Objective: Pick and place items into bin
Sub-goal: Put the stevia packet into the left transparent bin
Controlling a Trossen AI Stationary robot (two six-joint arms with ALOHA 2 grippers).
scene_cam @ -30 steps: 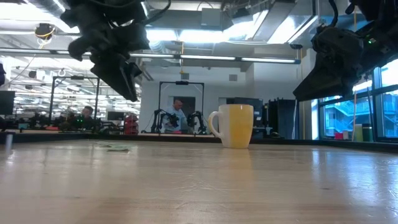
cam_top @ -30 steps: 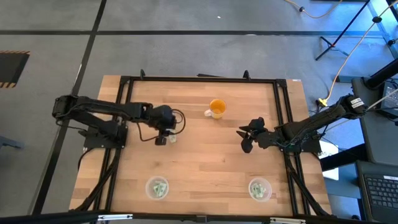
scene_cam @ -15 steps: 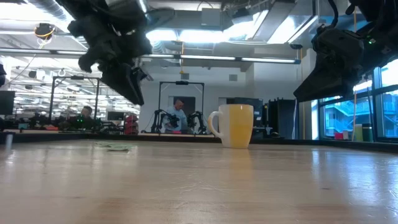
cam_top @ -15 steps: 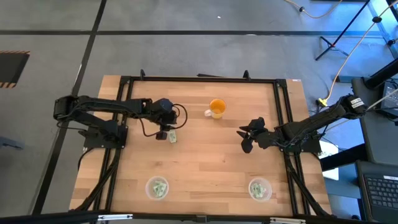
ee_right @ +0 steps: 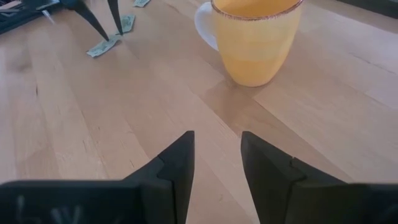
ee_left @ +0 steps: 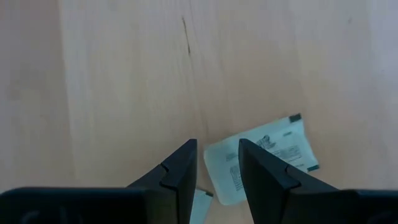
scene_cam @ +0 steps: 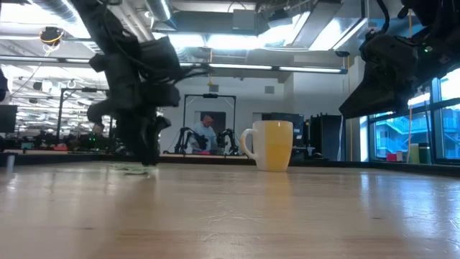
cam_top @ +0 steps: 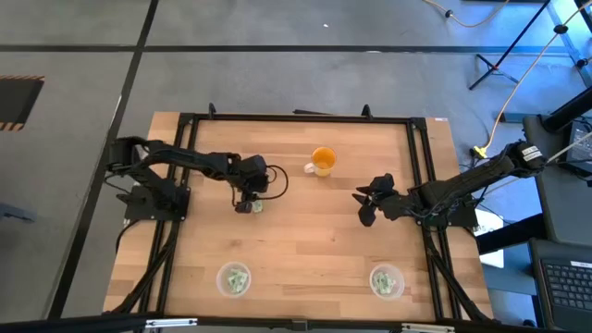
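My left gripper [cam_top: 246, 204] is open and low over the table's left middle, fingers pointing down [scene_cam: 149, 160]. In the left wrist view a green-and-white packet [ee_left: 264, 157] lies flat on the wood with its end in the gap between the fingers [ee_left: 217, 146]. A second packet [ee_left: 200, 203] peeks out under one finger. The right wrist view shows these packets [ee_right: 102, 46] and another one [ee_right: 127, 23] beside the far-off left fingers. My right gripper [cam_top: 363, 208] hovers open at the right, touching nothing [ee_right: 216, 137]. My left gripper comes at the packet from above, pointing down, its fingers [ee_left: 183, 163] standing on either side of the packet's end [ee_left: 221, 163]. The packet lies flat on the table. Whether the fingers touch it I cannot tell.
An orange mug [cam_top: 323, 161] stands upright at the far middle [scene_cam: 272, 144], between the two arms. Two clear round bins [cam_top: 220, 279] [cam_top: 373, 281] sit near the table's near edge, each with packets inside. A black frame rail [cam_top: 296, 117] runs around the table. People show in the room behind.
My left gripper has come down from well above the table to its surface, shifting slightly toward the table's right and turning more upright over the packets. The packets lie where they were. The right arm has kept still.
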